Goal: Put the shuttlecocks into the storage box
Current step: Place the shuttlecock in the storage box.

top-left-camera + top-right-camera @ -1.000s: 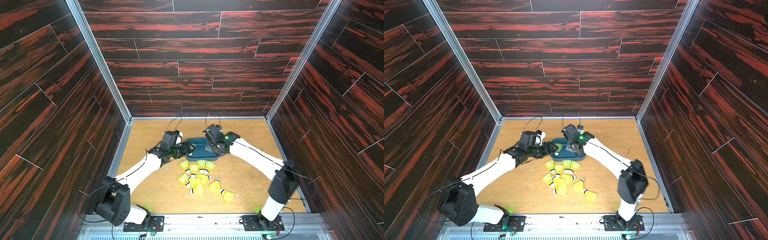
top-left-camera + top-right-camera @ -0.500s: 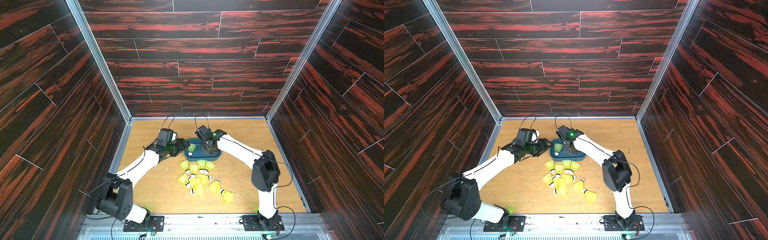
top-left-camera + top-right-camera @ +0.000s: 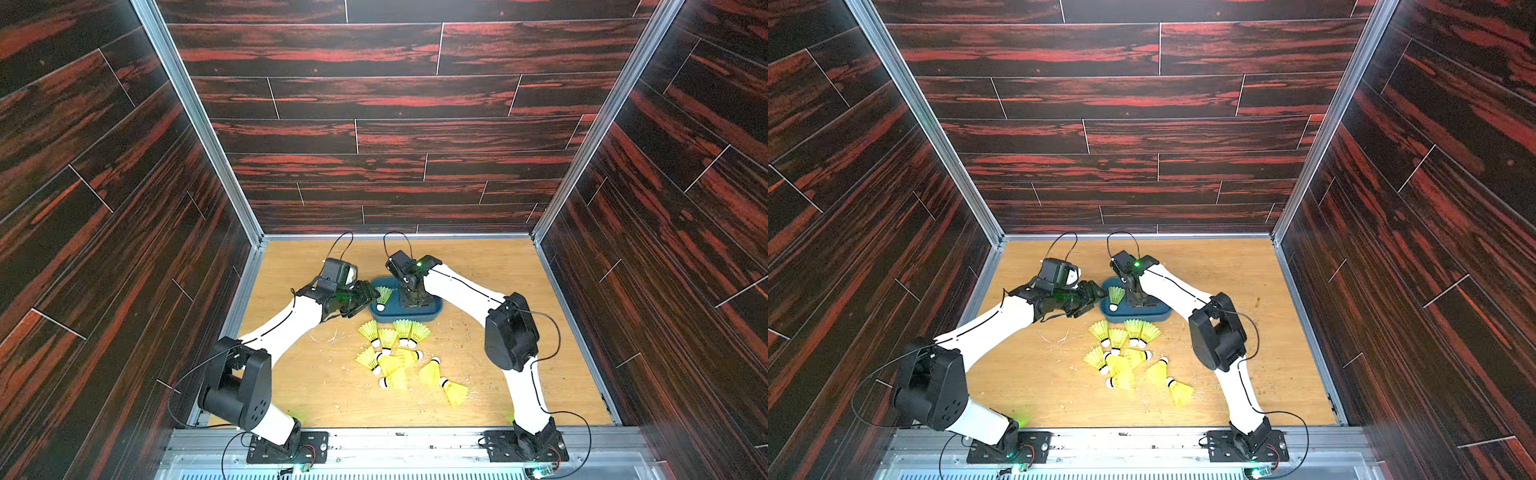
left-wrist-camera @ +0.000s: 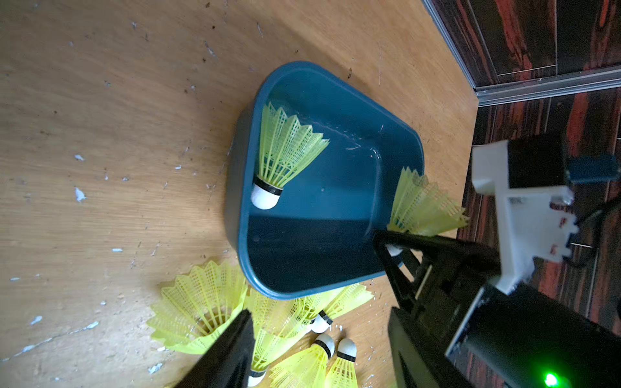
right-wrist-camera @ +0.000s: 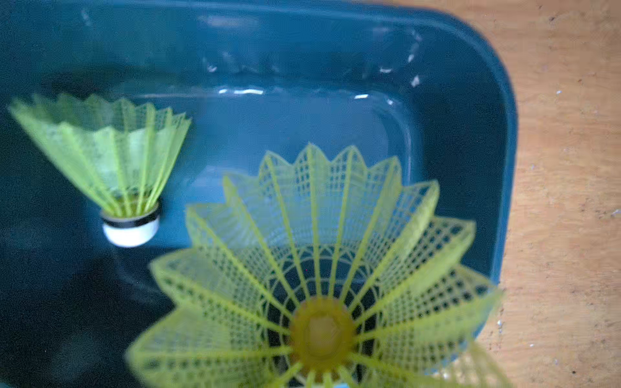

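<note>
Shuttlecock now lies in storage box; left gripper still by its edge.

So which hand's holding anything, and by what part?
Right hand pinches a neon yellow-green plastic shuttlecock by its white cork tip; left hand holds nothing.

Bright, even light; both top views splay at the edges, the right wrist view is blurred, and glare flecks the storage box wall.
</note>
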Robot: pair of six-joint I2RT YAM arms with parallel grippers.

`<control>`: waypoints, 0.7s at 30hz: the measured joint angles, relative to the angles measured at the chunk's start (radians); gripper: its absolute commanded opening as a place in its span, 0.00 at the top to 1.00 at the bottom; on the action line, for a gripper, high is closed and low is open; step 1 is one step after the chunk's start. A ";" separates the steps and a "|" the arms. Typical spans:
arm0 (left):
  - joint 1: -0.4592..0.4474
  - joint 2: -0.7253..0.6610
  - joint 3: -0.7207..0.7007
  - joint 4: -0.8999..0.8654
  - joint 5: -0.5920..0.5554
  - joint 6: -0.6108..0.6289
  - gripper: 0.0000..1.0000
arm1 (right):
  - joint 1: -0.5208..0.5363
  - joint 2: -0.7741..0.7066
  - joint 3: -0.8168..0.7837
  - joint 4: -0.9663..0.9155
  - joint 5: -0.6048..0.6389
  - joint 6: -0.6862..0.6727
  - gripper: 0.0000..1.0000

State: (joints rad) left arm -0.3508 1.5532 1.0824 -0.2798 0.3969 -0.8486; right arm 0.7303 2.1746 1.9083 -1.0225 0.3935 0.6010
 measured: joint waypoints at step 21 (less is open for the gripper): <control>0.000 0.135 0.115 -0.002 0.040 0.003 0.33 | -0.057 0.151 0.100 -0.093 0.073 -0.015 0.79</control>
State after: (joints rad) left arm -0.3508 1.6886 1.1976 -0.2821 0.4374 -0.8452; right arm 0.6735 2.3253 2.0083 -1.1156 0.4667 0.5858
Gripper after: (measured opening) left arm 0.673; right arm 0.298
